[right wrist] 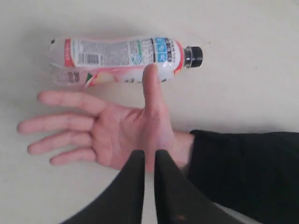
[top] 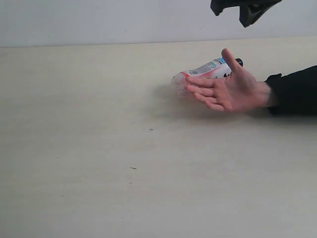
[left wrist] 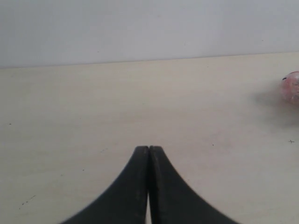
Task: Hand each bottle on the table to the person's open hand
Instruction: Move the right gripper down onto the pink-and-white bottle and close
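Note:
One bottle (top: pixel 204 71) with a pinkish label and a black cap lies on its side on the table (top: pixel 99 148), just behind the person's open hand (top: pixel 233 89). From the right wrist view, the bottle (right wrist: pixel 117 56) lies beyond the palm (right wrist: pixel 117 135), the thumb tip overlapping it. My right gripper (right wrist: pixel 149 151) hovers above the heel of the hand, open by a narrow gap with nothing in it; it shows at the top of the exterior view (top: pixel 245 12). My left gripper (left wrist: pixel 149 148) is shut and empty over bare table, the bottle's base (left wrist: pixel 292 86) far off to its side.
The person's black sleeve (top: pixel 294 91) comes in from the right edge. A pale wall (top: pixel 99 20) runs behind the table's far edge. A few tiny dark specks (top: pixel 132 168) dot the tabletop.

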### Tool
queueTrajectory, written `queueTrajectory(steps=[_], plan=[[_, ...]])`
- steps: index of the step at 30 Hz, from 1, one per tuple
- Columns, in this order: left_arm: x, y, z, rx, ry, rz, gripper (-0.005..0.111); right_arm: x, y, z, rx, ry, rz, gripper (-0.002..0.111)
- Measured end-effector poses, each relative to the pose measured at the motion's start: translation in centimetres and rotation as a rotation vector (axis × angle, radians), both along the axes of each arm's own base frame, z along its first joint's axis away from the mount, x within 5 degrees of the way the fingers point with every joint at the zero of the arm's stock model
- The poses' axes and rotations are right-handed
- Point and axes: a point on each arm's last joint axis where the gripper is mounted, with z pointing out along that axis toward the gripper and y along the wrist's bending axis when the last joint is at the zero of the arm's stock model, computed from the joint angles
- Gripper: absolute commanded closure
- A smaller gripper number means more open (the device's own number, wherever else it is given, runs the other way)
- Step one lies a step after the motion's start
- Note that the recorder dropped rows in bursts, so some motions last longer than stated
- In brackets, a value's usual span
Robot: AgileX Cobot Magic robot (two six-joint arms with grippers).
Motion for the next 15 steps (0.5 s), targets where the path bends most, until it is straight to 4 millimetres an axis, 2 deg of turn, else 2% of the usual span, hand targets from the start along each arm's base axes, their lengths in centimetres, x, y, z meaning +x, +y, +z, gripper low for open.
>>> queueTrajectory(steps=[5,10,12,15], plan=[[0.0,0.0,0.0,0.0,0.0,0.0,0.104,3.3,1.1,-1.5,0.016,-0.016,-0.098,0.084],[0.0,0.0,0.0,0.0,0.0,0.0,0.104,4.8,1.8,-4.0,0.013,0.03,-0.112,0.079],[0.0,0.0,0.0,0.0,0.0,0.0,0.104,5.0,1.9,-4.7,-0.011,0.05,-0.075,0.076],[0.0,0.0,0.0,0.0,0.0,0.0,0.104,5.4,2.0,-5.8,-0.085,0.083,0.079,0.069]])
